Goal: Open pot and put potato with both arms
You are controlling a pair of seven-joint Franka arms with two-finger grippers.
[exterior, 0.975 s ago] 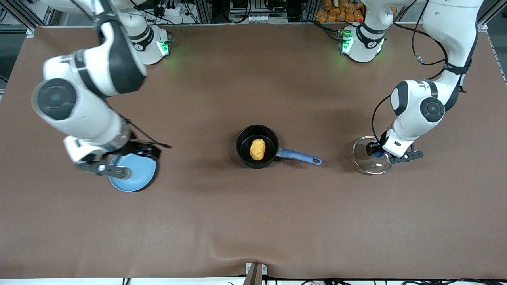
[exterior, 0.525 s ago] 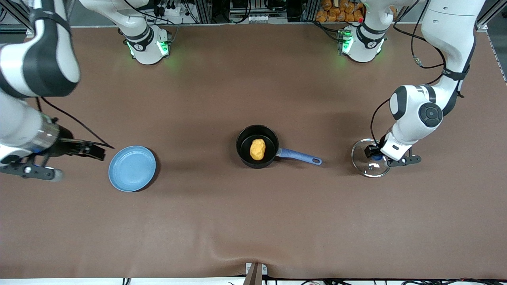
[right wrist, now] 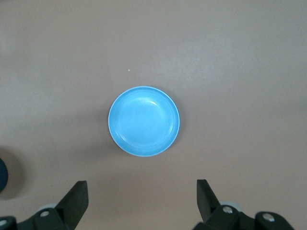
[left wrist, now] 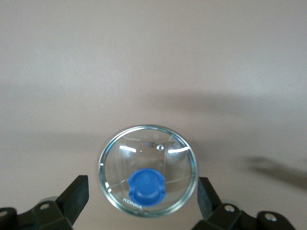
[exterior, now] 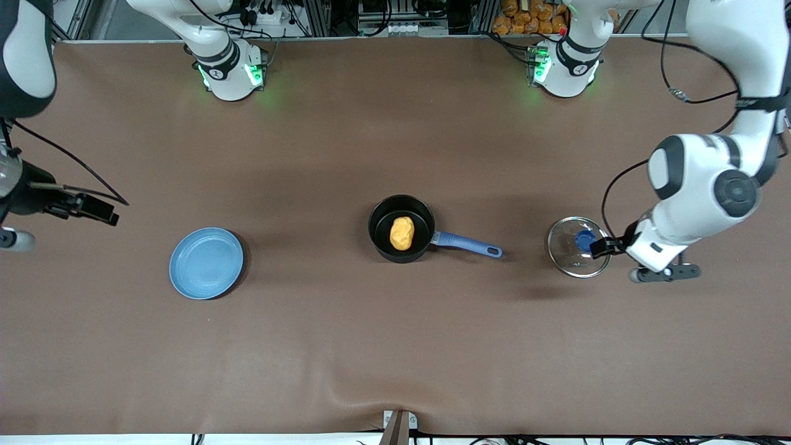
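Note:
The black pot (exterior: 401,217) with its blue handle (exterior: 468,244) stands uncovered mid-table, and the yellow-orange potato (exterior: 401,233) lies inside it. The glass lid (exterior: 571,256) with its blue knob (exterior: 584,238) lies flat on the table toward the left arm's end. It also shows in the left wrist view (left wrist: 144,148). My left gripper (exterior: 664,273) (left wrist: 141,181) is open and empty, raised above the lid's edge. My right gripper (exterior: 84,214) (right wrist: 140,184) is open and empty, high over the right arm's end of the table.
A light-blue plate (exterior: 206,262) sits empty on the table toward the right arm's end, and shows in the right wrist view (right wrist: 144,121). The brown mat has a raised wrinkle at its near edge (exterior: 395,398).
The left gripper has lifted off the lid's knob and moved toward the left arm's end, leaving the lid on the table. The right arm has swung away from over the plate toward the table's end.

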